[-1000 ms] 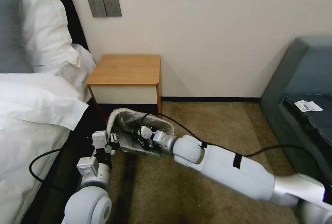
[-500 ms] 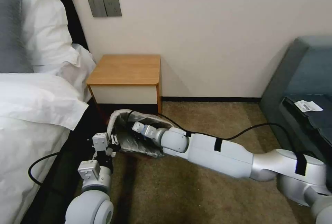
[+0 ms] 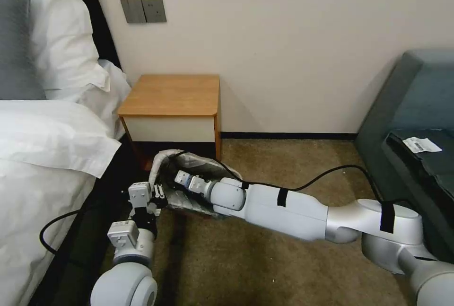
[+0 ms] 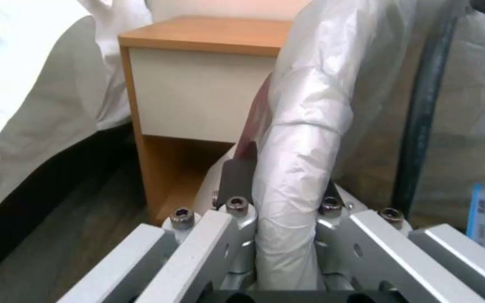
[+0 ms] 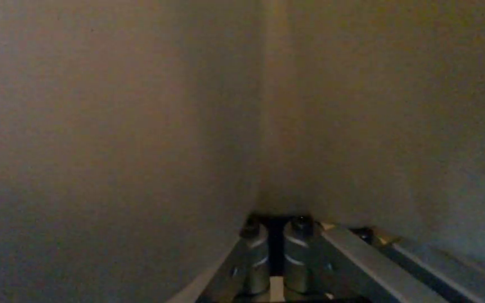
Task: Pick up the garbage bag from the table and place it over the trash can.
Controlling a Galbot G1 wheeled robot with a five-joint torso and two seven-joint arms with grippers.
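Head view: left gripper (image 3: pixel 157 194) jaws clamped on garbage bag (image 3: pixel 198 160) rim over trash can (image 4: pixel 467 139); right gripper (image 3: pixel 176 177) inside bin, jaws closed, gripping nothing visible.

Bedroom corner: plain wall, carpeted floor, bed and sofa.

A plain off-white wall (image 3: pixel 293 36) fills the 12 o'clock area; a grey double switch plate (image 3: pixel 143 10) is mounted on it at 11 o'clock. A dark skirting board (image 3: pixel 288 135) runs along the wall base toward 3 o'clock. The floor is olive-brown carpet (image 3: pixel 283 268), extending from centre to 6 o'clock. A bed (image 3: pixel 42 154) with white sheets occupies 9 o'clock, with white pillows (image 3: pixel 66 36) and a grey cushion (image 3: pixel 16 41) stacked at 10 o'clock against a dark headboard (image 3: pixel 101 27). A grey-blue sofa (image 3: pixel 416 102) stands at 3 o'clock; a white label (image 3: pixel 420 144) lies on its seat. Lighting is even and soft.
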